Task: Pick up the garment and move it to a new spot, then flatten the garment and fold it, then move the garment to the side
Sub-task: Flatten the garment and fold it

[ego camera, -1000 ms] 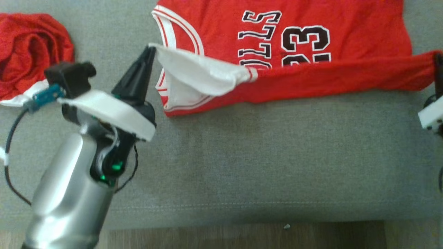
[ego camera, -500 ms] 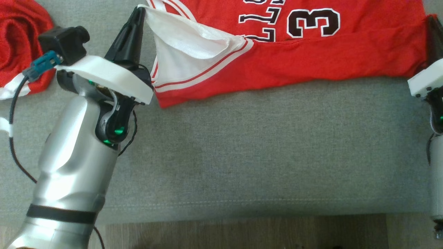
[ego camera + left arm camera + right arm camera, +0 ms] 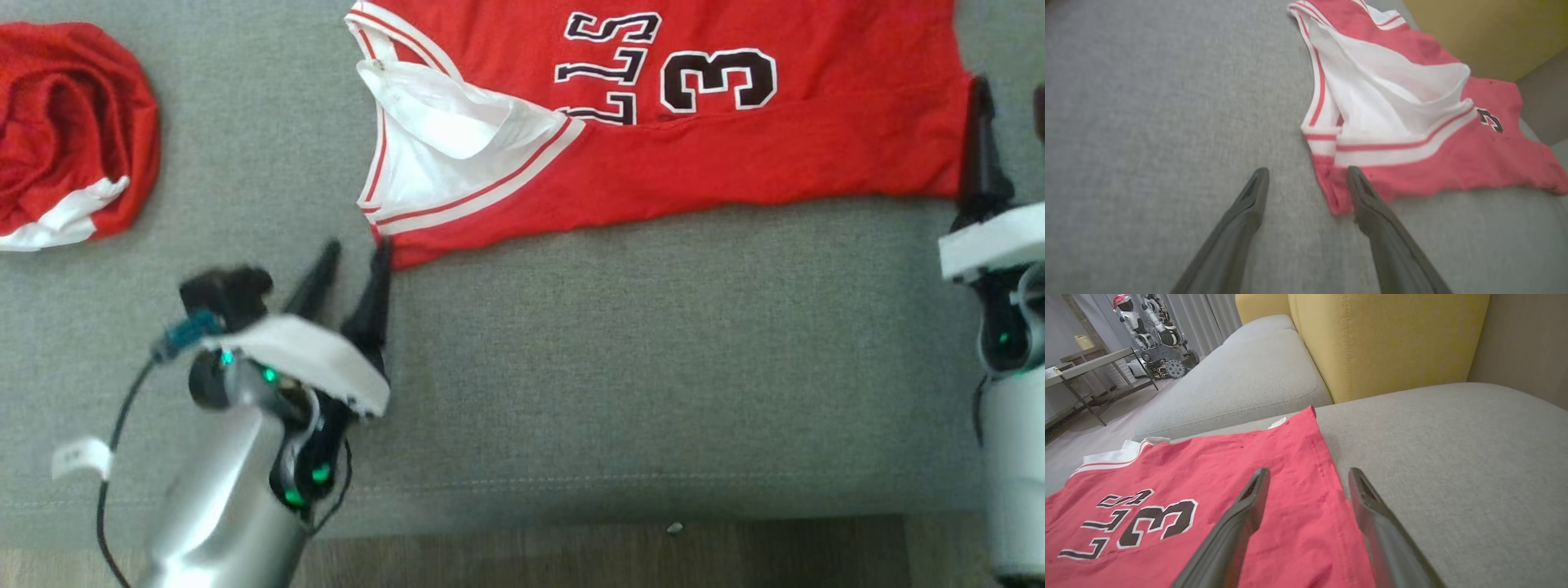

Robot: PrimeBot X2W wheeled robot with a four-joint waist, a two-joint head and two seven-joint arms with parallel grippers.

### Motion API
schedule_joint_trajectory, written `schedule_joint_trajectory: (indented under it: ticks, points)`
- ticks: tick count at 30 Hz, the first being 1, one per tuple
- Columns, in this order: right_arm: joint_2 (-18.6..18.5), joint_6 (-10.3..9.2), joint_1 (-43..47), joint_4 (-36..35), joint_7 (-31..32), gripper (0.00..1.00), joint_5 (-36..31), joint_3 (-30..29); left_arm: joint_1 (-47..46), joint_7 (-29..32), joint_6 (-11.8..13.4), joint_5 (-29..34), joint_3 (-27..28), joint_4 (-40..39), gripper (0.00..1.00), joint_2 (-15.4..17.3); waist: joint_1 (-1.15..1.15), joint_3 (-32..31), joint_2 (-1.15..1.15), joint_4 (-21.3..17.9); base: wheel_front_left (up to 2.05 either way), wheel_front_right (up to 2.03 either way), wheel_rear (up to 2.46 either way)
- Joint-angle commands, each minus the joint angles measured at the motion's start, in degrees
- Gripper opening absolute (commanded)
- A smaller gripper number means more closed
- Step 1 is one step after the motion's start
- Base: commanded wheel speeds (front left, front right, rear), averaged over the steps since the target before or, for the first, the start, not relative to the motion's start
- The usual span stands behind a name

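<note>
Lying on the grey cushion [image 3: 653, 367], the jersey [image 3: 694, 155] has its near edge folded over the lower part of the print; nothing grips it. Left gripper [image 3: 357, 249]: fingers spread, empty, tips just beside the near-left corner. Right gripper [image 3: 1308, 475]: fingers spread, empty, over the jersey's right hem.

Soft, even light falls on your grey cushion [image 3: 653, 367], shadows faint. Your left gripper [image 3: 357, 249] smears with blur in the head view; your left wrist view is soft and washed out; the right wrist view is sharper, bowing at its edges.
</note>
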Motion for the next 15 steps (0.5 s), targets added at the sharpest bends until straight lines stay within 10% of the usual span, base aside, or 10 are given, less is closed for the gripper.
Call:
schedule_joint_trajectory:
  ticks: [1,15]
  points:
    - [0.62,0.36,0.55,-2.93,-0.41,1.0,0.6,1.13,-0.73,0.79,0.9,0.18,1.36,-1.98,1.0,1.21,0.0,-0.11,0.0,0.04,0.0,0.0,0.0]
    - [1.99,0.36,3.15,-5.42,3.12,1.0,-0.37,-0.64,-1.01,7.54,0.8,-0.3,-2.42,1.77,0.88,0.43,0.0,-0.09,0.0,-1.24,0.0,0.0,0.0]
